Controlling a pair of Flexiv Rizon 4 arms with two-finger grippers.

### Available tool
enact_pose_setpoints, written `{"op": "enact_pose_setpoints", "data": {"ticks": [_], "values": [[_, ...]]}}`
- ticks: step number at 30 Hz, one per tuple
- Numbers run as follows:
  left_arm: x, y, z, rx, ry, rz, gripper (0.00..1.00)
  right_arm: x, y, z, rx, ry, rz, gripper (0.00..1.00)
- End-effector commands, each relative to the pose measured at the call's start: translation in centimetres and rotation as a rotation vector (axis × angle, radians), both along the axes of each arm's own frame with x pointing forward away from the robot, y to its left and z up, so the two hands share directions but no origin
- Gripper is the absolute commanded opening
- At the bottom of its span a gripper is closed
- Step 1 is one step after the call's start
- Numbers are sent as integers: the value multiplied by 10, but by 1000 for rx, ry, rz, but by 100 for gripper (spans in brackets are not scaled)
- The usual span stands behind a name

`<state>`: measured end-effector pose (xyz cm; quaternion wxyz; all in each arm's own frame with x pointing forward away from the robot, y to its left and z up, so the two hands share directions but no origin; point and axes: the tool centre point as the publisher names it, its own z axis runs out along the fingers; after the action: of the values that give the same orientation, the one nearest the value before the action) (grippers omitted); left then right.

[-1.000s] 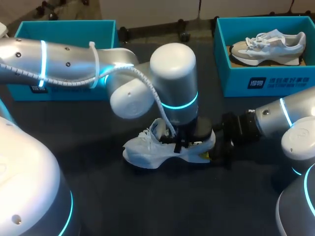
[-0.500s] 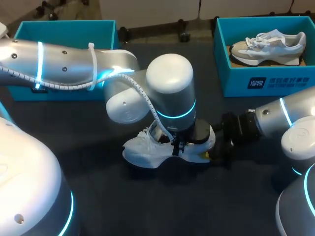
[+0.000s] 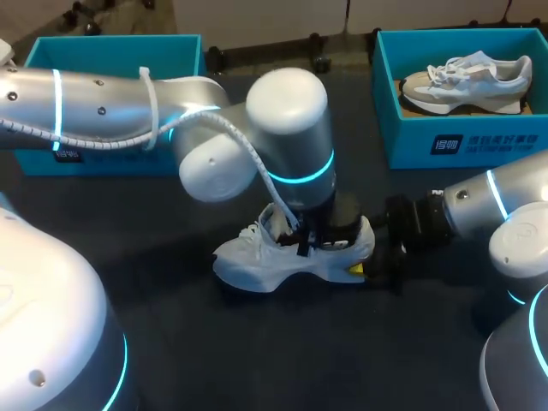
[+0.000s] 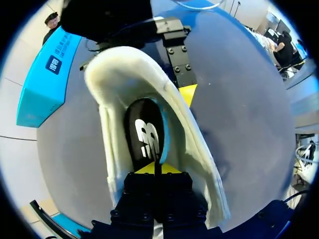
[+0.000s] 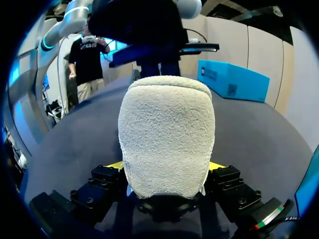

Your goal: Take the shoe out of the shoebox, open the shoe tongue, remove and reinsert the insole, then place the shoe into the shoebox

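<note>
Head view: finds the shoe out of the shoebox, upright on its sole on the table, roughly midway between that box at the far left and a second box at the far right holding another shoe. Places its long axis across the table, toe toward the left arm's side, heel toward the right arm's. Puts the left gripper straight down into the opening and the right gripper slanted down against the heel; counts the left as the nearer to the insole. Left wrist view: shows the yellow tips drawn together low on the black insole, its heel end straight ahead of them, one blue edge exposed; reads as pinched, though the contact itself is hidden. Right wrist view: shows the heel filling the gap, a yellow tip pressed to each side, so clamped on the shoe. Judges the coming pull as up and out through the opening, along the shoe's length, against the pinned heel. Against half a second ago: finds the left wrist higher and a little further left; sees no shift in shoe or right arm
</note>
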<state>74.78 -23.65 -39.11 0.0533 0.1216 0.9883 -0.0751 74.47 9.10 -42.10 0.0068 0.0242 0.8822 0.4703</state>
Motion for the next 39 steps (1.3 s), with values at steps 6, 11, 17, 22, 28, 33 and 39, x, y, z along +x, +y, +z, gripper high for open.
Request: {"op": "enact_pose_setpoints", "data": {"ticks": [6,11,17,22,28,33,39], "values": [[3,14,24,-10,30,-24,0,-1,0,-1,-4,-1,0,0],[2,18,34,-19,69,-33,0,-1,0,-1,-4,-1,0,0],[-2,25,45,-34,87,-35,0,-1,0,-1,-4,-1,0,0],[-4,27,52,-50,95,-22,0,-1,0,-1,-4,-1,0,0],[-8,22,63,-90,109,-6,0,-1,0,-1,-4,-1,0,0],[-9,14,75,-131,117,13,0,-1,0,-1,-4,-1,0,0],[-13,0,85,-167,140,16,0,-1,0,-1,-4,-1,0,0]]}}
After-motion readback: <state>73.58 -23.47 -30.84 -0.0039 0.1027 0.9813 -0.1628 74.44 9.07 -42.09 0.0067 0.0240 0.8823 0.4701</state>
